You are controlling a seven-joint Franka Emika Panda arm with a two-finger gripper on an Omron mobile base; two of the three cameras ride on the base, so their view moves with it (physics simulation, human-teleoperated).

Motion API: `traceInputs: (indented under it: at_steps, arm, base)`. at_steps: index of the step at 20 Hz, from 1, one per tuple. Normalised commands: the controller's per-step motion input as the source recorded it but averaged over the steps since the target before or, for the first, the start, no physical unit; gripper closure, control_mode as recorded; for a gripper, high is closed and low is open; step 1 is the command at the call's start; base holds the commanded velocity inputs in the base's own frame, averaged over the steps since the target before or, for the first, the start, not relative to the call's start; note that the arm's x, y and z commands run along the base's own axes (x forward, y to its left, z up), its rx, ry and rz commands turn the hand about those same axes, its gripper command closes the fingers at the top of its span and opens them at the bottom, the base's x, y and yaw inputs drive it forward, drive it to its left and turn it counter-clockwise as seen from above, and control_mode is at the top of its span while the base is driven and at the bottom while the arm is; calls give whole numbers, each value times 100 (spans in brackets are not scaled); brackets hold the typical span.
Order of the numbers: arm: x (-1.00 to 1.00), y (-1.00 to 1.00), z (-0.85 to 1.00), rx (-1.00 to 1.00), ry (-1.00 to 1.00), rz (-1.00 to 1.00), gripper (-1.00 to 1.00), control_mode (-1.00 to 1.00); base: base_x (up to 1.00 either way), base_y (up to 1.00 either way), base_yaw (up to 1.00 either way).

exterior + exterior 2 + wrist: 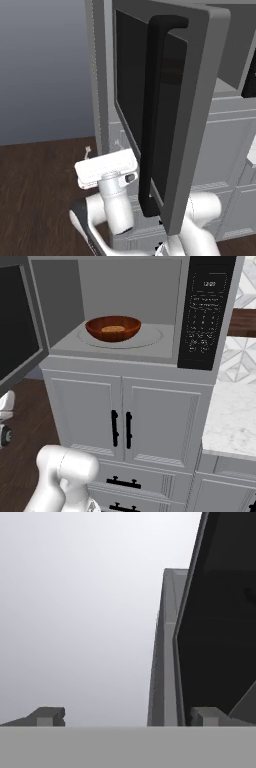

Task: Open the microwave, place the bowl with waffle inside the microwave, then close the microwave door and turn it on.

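Observation:
The microwave [130,291] stands open, its light grey inside showing. On its floor sits the reddish-brown bowl [113,328], upright, with a tan waffle [113,329] in it. The microwave door [200,100] is swung wide out toward me, and its long black bar handle [152,115] runs down the dark glass. The same door [17,331] shows at the left edge of the right base view. My gripper [129,717] is open with nothing between its fingers. It looks up past the door's outer dark glass [220,622]. My white hand [106,169] sits low, left of the door's bottom edge.
Below the microwave are grey panelled cabinet doors with short black handles [121,428] and drawers under them. A marble counter [235,421] lies to the right. The black control panel [206,311] fills the microwave's right side. Dark wood floor [35,190] spreads to the left.

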Motion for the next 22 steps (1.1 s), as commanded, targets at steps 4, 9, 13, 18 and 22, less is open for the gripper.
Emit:
traceInputs:
  at_steps: [4,9,13,18,22]
  arm:
    - [-11,15,2,28,-44,-6,-100,-100]
    - [-23,0,8,33,-48,-8,-100,-100]
    - [-5,-3,9,36,-44,-10,-100,-100]
    - [0,-33,15,44,-41,-7,-100,-100]
    - [0,-55,0,49,-32,-6,-100,-100]
  base:
    - [0,0,0]
    - [0,0,0]
    - [0,0,0]
    - [0,0,0]
    - [0,0,0]
